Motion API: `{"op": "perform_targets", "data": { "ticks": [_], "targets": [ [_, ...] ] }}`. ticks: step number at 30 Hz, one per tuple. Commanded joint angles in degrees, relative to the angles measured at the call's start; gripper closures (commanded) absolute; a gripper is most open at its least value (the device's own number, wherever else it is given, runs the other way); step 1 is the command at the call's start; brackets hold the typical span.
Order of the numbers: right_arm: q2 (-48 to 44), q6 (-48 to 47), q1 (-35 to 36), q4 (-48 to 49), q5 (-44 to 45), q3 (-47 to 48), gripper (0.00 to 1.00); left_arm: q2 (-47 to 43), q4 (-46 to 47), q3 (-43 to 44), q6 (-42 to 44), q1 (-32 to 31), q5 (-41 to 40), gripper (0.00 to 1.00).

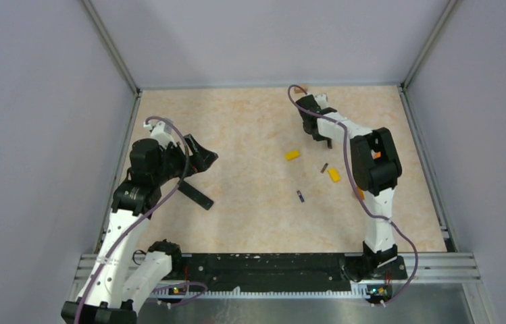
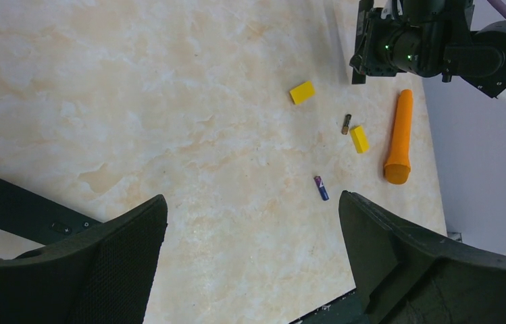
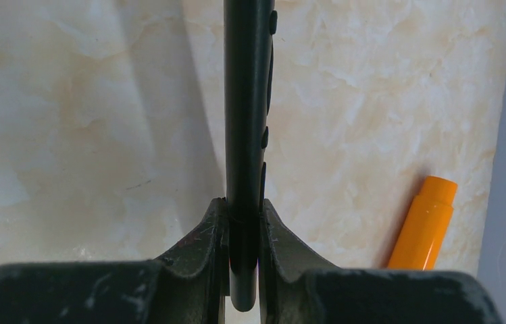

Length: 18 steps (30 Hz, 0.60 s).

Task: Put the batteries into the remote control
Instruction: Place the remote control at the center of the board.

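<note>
Pinches black remote (image 3: pixel 246 101) edge-on in right gripper (image 3: pixel 243 206), frame centre. Holds left gripper (image 2: pixel 251 199) spread wide. With batteries (image 2: pixel 321 188) loose right of centre, near yellow block (image 2: pixel 359 139).

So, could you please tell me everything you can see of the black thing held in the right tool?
The black thing is long, thin and dark, like matte plastic, and is seen from its edge. Small rounded bumps, perhaps buttons, line one side, so it may be a remote. The right tool is shut on its near end, with its fingers pressing both flat faces. It points straight out over the table; its far end is out of view.
</note>
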Motion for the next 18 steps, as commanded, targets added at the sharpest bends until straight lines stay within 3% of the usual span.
{"op": "perform_targets", "data": {
  "ticks": [1,10,15,18],
  "targets": [
    [2.0,-2.5,-0.7,0.0,-0.9,3.2,1.00,1.6,0.1,0.5,-0.6,0.0,-1.4,0.01],
    [3.2,-3.5,-0.7,0.3,-4.2,2.3,0.83,4.1,-5.8,0.0,-3.7,0.0,-13.7,0.01],
    [1.5,-2.9,-0.4,1.7,-8.2,0.2,0.63,5.4,-9.0,-0.5,-5.9,0.2,-19.1,0.01],
    [-0.2,-2.2,-0.3,2.7,-11.9,-1.3,0.61,5.8,-10.7,-1.2,-6.8,0.2,-22.9,0.01]
  ]
}}
